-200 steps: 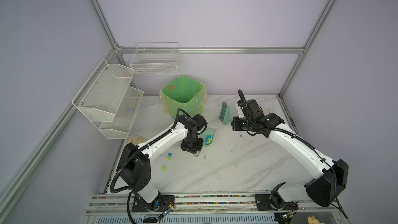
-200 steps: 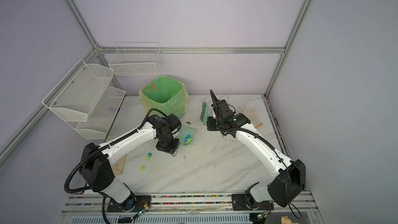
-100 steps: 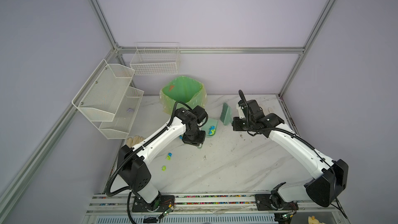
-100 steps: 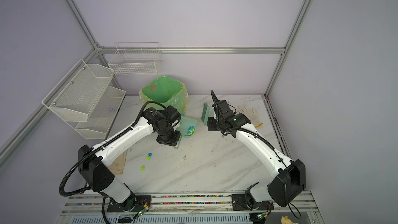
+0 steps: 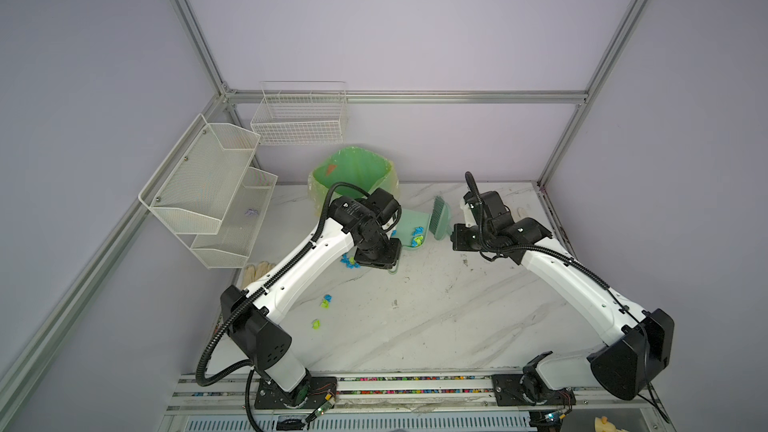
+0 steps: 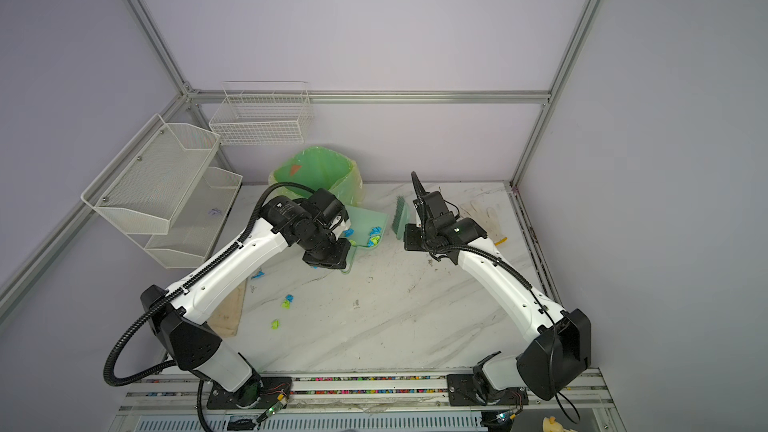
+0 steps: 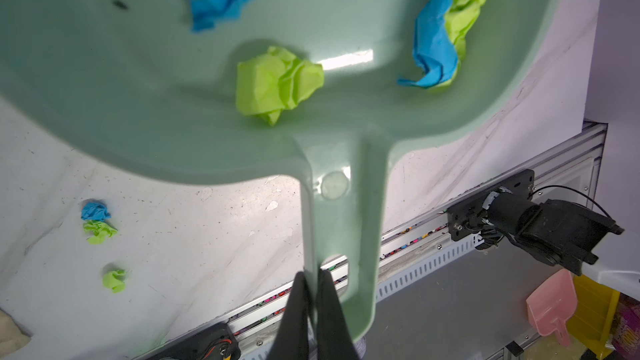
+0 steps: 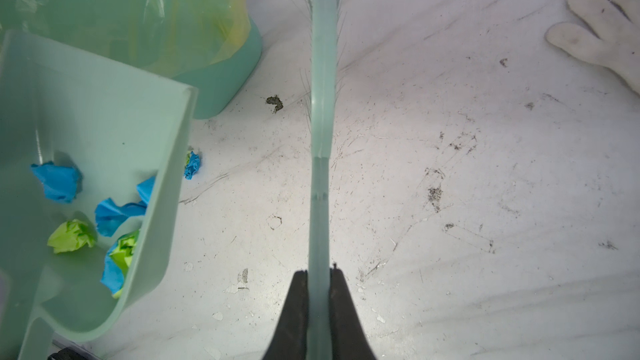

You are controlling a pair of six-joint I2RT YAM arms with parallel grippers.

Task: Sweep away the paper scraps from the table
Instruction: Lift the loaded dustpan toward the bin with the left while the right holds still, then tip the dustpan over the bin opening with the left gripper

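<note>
My left gripper [image 7: 313,273] is shut on the handle of a pale green dustpan [image 7: 138,81], held above the table [image 5: 436,317] beside the bin. Several blue and yellow-green paper scraps [image 7: 277,84] lie in the pan; in a top view they show at its right side [image 5: 417,236]. More paper scraps lie on the table: a blue and green pair [image 5: 326,301], a green one [image 5: 316,323], blue ones under my left arm [image 5: 348,261], and one by the pan's edge [image 8: 192,164]. My right gripper [image 8: 319,271] is shut on a green brush [image 8: 322,98], just right of the dustpan [image 5: 409,222].
A bin lined with a green bag [image 5: 353,172] stands at the back, behind the dustpan. White gloves lie at the back right [image 6: 484,218] and at the left edge [image 5: 259,270]. Wire shelves [image 5: 208,189] and a basket [image 5: 299,118] hang on the left. A dark speck [image 8: 274,102] lies near the brush.
My left arm has carried the dustpan with its scraps back and to the right, toward the bin and the brush. The right arm and brush have moved slightly to the right.
</note>
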